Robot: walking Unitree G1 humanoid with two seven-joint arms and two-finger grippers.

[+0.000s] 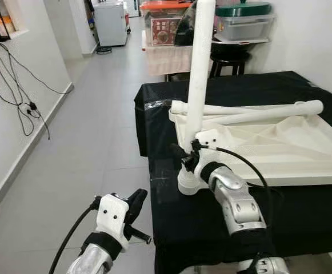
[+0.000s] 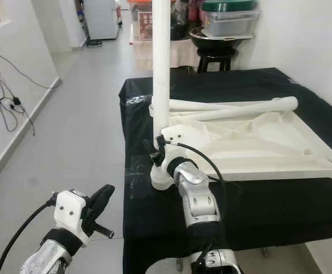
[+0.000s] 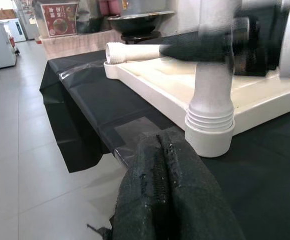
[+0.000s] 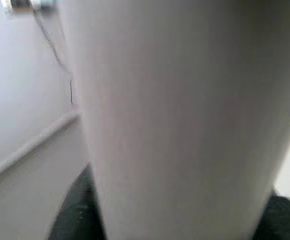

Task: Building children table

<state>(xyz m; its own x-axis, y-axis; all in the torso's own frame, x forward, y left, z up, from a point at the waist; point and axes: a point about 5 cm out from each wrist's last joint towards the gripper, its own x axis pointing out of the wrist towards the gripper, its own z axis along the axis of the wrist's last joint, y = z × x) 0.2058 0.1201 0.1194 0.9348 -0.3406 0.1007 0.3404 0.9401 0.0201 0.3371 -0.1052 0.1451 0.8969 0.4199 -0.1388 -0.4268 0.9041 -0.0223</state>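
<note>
While the right hand (image 1: 190, 155) is clamped on the upright white table leg (image 1: 200, 68), the leg stands in the corner socket (image 3: 209, 137) of the inverted tabletop (image 1: 280, 148), at the bench (image 1: 211, 222) edge toward 9 o'clock. Any tilt risks cross-threading; a side load could slide the tabletop. The left hand (image 1: 132, 212), fingers together, idles toward 7 o'clock.

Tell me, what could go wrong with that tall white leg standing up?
The upright leg stands in the corner socket with its threads still showing, so it may not be fully seated and could tip if the right tool lets go. The tabletop lies near the black table's edge, so a push might slide it off.
</note>
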